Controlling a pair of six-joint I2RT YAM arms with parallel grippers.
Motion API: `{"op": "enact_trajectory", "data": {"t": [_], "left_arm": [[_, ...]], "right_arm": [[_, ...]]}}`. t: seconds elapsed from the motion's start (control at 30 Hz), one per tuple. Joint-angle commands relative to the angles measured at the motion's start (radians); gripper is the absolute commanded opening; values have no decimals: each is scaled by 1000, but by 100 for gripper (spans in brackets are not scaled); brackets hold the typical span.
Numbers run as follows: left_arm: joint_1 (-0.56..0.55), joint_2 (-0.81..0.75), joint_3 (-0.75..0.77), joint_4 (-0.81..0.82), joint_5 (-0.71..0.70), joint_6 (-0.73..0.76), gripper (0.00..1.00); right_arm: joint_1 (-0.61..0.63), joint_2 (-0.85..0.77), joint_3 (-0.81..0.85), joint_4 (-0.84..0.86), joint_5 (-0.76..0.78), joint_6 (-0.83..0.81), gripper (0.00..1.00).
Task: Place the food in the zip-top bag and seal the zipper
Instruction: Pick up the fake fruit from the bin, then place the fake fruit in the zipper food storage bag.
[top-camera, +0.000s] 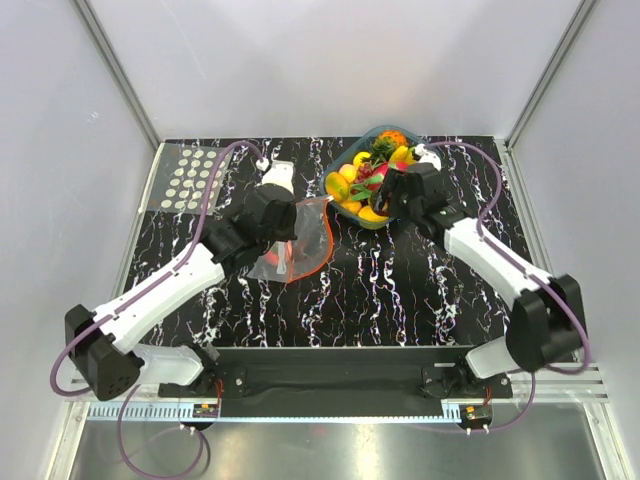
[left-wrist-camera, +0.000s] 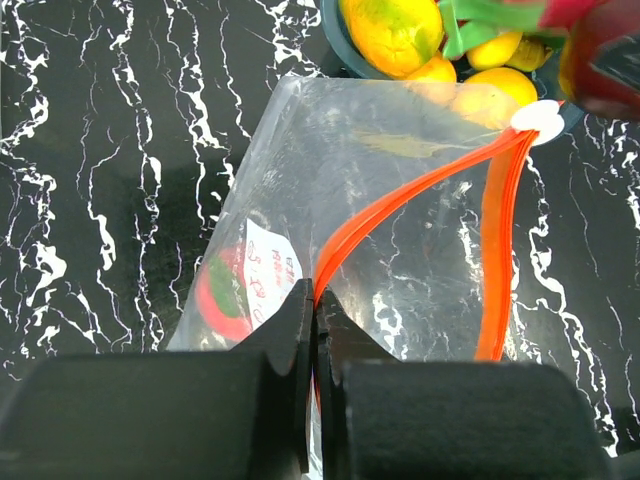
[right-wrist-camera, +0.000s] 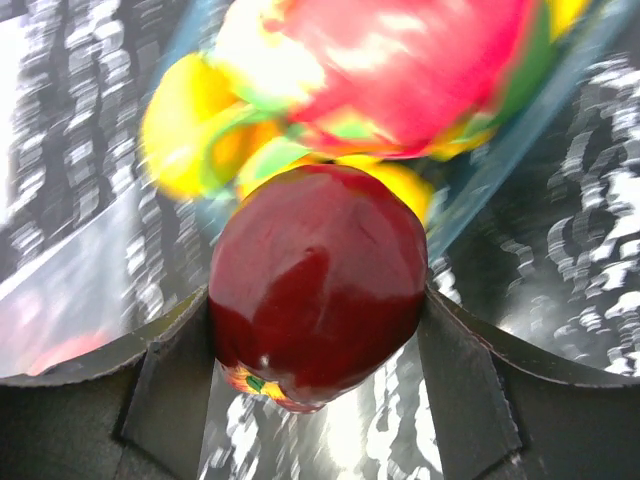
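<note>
The clear zip-top bag (top-camera: 296, 246) lies left of the dark teal tray (top-camera: 352, 213), its mouth gaping toward the tray. My left gripper (left-wrist-camera: 316, 300) is shut on the red-orange zipper (left-wrist-camera: 400, 200) at the bag's near lip and holds that edge up. The other lip of the strip (left-wrist-camera: 497, 250) runs along the right. Toy food (top-camera: 362, 172), orange, yellow and red, is piled in the tray. My right gripper (right-wrist-camera: 318, 298) is shut on a dark red fruit (right-wrist-camera: 318, 255) at the tray's near edge, right of the bag's mouth. In the top view its place (top-camera: 386, 192) is at the tray's near side.
A clear sheet with rows of white dots (top-camera: 190, 178) lies at the far left of the marbled black table (top-camera: 400, 290). White walls and metal posts close in the back and sides. A red and green shape with a white label (left-wrist-camera: 240, 290) shows through the bag.
</note>
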Motion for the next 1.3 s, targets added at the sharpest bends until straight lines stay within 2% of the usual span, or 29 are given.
{"op": "enact_trajectory", "data": {"t": [0.0,0.2,0.4,0.6,0.87,0.93,0.97,1.0,1.03,1.27], "left_arm": [[4,20,9,65,14,12,0],[4,63,36,66,22,14,0],[2,97,62,60,19,12,0],[4,109,84,52,45,-2,0],[4,66,95,36,150,-25,0],[2,45,86,40,193,-40,0],[4,34,81,42,203,-48,0],[2,8,73,54,213,-66,0],[5,-9,50,66,223,-75,0],[73,-66,7,65,263,-91,0]], "right_arm": [[5,-128,-76,72,-242,14,58],[51,-289,-142,80,-479,-43,57],[133,-349,-118,37,-545,-72,57],[172,-318,-107,68,-593,-60,56],[241,-173,-106,230,-575,6,57],[256,-107,-47,204,-527,12,64],[273,-90,-30,193,-465,12,71],[278,-76,-7,169,-421,22,88],[281,-64,-3,166,-391,37,100],[284,-146,-44,175,-352,40,100]]}}
